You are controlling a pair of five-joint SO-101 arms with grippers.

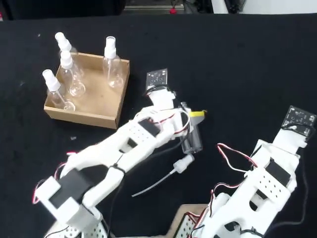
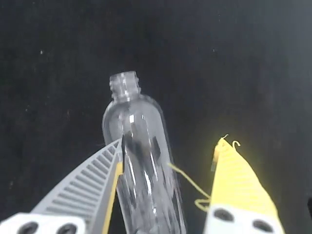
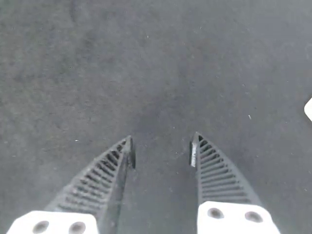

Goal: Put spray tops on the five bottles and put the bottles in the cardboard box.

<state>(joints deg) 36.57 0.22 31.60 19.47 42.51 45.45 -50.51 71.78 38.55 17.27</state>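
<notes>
An uncapped clear bottle (image 2: 139, 146) sits below the fingers of my left gripper (image 2: 170, 144), neck pointing away from the wrist. The grey finger (image 2: 92, 180) is above its side, while the yellow-taped finger (image 2: 234, 180) stands apart from it, so the gripper is open. From above, this bottle (image 1: 192, 140) is at the table's middle. A loose spray top (image 1: 181, 164) with its long tube lies just in front of it. The cardboard box (image 1: 81, 116) at the back left holds several capped bottles (image 1: 112, 64). My right gripper (image 3: 161, 148) is open over bare black table.
The left arm (image 1: 124, 148) stretches diagonally from the front left to the centre. The right arm (image 1: 267, 181) occupies the front right corner. A white edge (image 3: 309, 108) shows off to one side of the right gripper.
</notes>
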